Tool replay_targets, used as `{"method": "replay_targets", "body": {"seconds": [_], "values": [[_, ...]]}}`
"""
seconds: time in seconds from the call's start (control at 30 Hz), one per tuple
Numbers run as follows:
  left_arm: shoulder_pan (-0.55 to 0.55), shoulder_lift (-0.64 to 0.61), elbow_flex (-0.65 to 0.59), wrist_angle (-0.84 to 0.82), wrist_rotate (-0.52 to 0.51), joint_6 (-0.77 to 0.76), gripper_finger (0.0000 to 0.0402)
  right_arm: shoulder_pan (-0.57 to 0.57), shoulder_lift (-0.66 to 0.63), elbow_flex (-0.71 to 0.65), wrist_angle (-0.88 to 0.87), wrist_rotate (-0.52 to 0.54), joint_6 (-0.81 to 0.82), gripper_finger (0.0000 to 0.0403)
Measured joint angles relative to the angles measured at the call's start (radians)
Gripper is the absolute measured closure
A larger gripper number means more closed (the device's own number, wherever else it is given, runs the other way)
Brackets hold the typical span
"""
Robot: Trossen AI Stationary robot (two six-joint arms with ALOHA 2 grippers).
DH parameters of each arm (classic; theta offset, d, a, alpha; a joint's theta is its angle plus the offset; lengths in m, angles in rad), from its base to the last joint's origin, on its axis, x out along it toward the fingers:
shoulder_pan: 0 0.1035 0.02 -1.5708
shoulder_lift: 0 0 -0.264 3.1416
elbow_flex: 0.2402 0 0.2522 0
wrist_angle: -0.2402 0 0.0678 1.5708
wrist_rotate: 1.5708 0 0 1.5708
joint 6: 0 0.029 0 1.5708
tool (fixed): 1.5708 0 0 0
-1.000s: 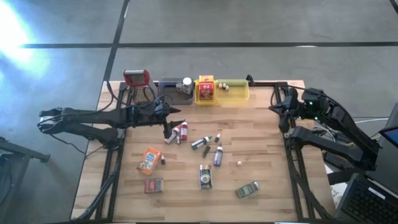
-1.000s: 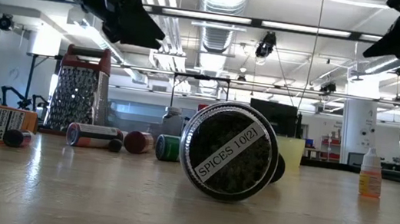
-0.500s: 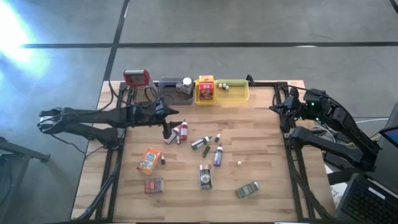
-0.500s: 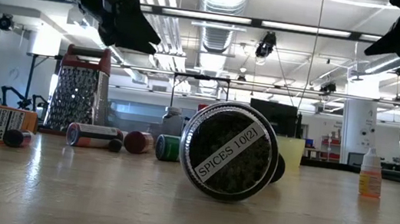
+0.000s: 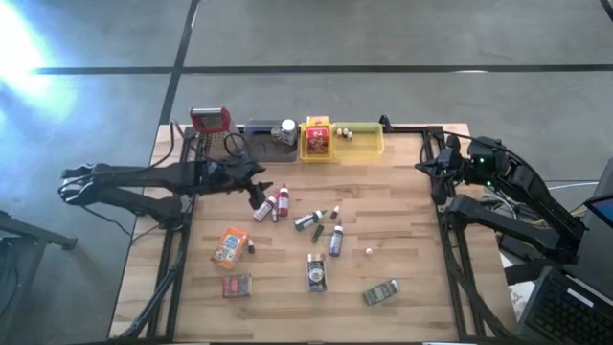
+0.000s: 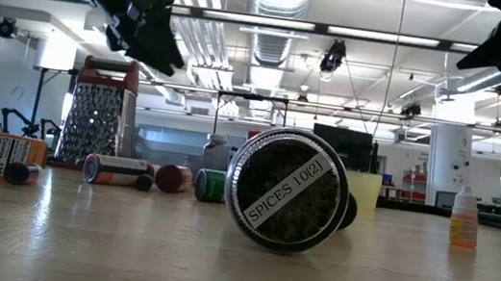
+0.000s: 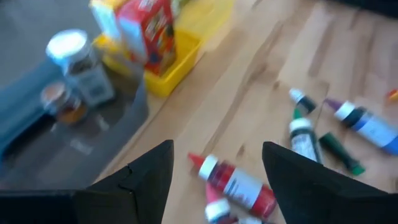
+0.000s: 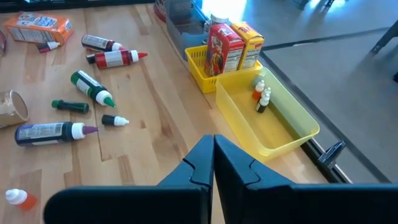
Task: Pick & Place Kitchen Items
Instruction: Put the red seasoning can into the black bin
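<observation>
Wooden table [image 5: 402, 240] | left end effector [image 5: 254, 195] (fingers apart) above red-capped bottles [image 5: 278, 203]

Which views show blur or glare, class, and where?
Left wrist view: motion-blurred throughout, the red bottle smeared. High view: bright glare on the floor at upper left. Low view: the spice jar is sharp, ceiling lights glaring.

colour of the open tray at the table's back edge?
Yellow tray; clearest in right wrist view.
</observation>
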Motion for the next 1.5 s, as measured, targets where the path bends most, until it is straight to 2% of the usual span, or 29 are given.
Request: {"method": "replay_targets", "body": {"seconds": [0.33, 0.43, 0.73, 1.17, 1.37, 1.5], "values": [[-0.109, 0.001, 0.131, -0.374, -0.034, -0.312, 0.0206, 0.000, 0.000, 0.000, 0.000, 0.000, 0.000, 0.0394], [-0.144, 0.001, 0.158, -0.419, -0.044, -0.361, 0.0218, 0.000, 0.000, 0.000, 0.000, 0.000, 0.000, 0.0394], [-0.164, 0.001, 0.168, -0.306, -0.050, -0.201, 0.0221, 0.000, 0.000, 0.000, 0.000, 0.000, 0.000, 0.0394], [-0.166, 0.001, 0.168, -0.278, -0.051, -0.214, 0.0139, 0.000, 0.000, 0.000, 0.000, 0.000, 0.000, 0.0394], [-0.166, 0.001, 0.168, -0.278, -0.051, -0.210, 0.0134, 0.000, 0.000, 0.000, 0.000, 0.000, 0.000, 0.0394], [-0.178, 0.007, 0.168, -0.281, -0.088, -0.146, 0.0132, 0.000, 0.000, 0.000, 0.000, 0.000, 0.000, 0.0394]]}}
